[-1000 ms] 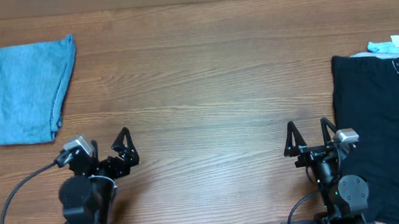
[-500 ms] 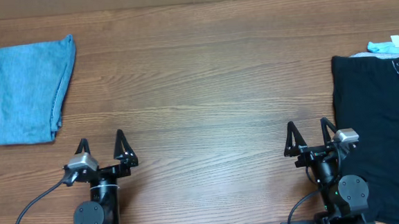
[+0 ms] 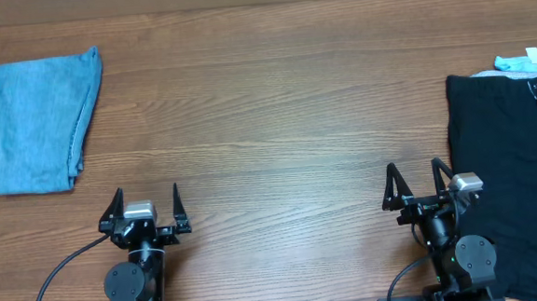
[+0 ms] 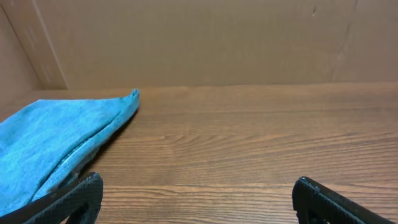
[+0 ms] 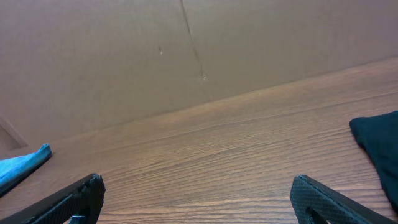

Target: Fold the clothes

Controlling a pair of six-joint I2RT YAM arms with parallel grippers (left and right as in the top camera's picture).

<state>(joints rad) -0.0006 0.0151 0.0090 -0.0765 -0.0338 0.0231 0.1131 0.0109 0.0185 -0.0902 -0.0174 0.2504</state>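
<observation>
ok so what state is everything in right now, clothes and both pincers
jeans: folded, lying flat at the table's far left, untouched
black garment: lying flat at the right edge, partly out of frame
pale blue cloth: bunched behind the black garment, mostly cut off
left pincer: open, empty
right pincer: open, empty

No legible text, label, brand, number or sign appears in any view.
</observation>
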